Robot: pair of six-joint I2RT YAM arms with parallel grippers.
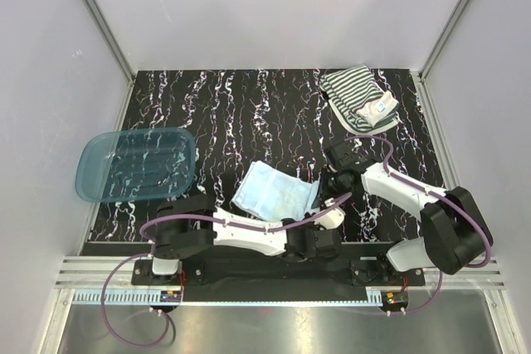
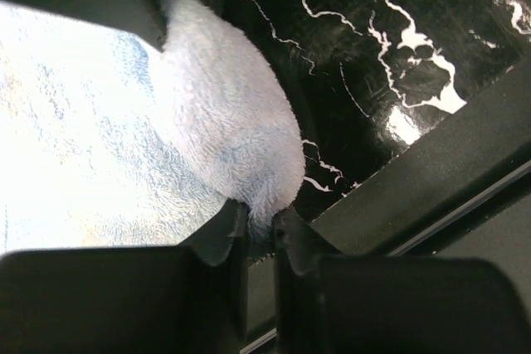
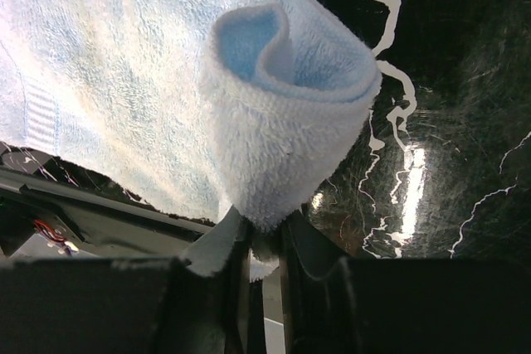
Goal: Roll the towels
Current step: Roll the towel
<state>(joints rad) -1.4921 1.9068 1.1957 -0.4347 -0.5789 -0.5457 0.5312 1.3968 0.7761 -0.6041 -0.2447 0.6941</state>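
The table (image 1: 249, 113) is a black surface with white marbled veins, enclosed by pale walls on three sides. Both arms are mounted at its near edge and are bent inward, so that they meet right of centre in the near part of the table.

A translucent blue tub (image 1: 137, 165) is placed at the left edge of the table, well apart from both cloths.

The light blue towel (image 1: 274, 190) is laid on the near central part of the table, just in front of the arms. Most of it is spread flat. Its right edge is lifted and curled over on itself, and in the right wrist view a loose open loop is seen at that edge.

The striped towel (image 1: 358, 97) is located at the far right corner of the table. It is folded, with its white patterned patch turned towards the near right. It is not touched by either arm.

The left hand (image 2: 259, 230) is closed almost fully, and a bunched fold of the light blue towel is pinched between its fingers (image 2: 217, 242).

The right hand (image 3: 261, 238) is likewise closed to a narrow gap. The lower end of the curled edge of the same towel is clamped between its fingers (image 3: 217, 248), with a small tuft of cloth showing in the gap.
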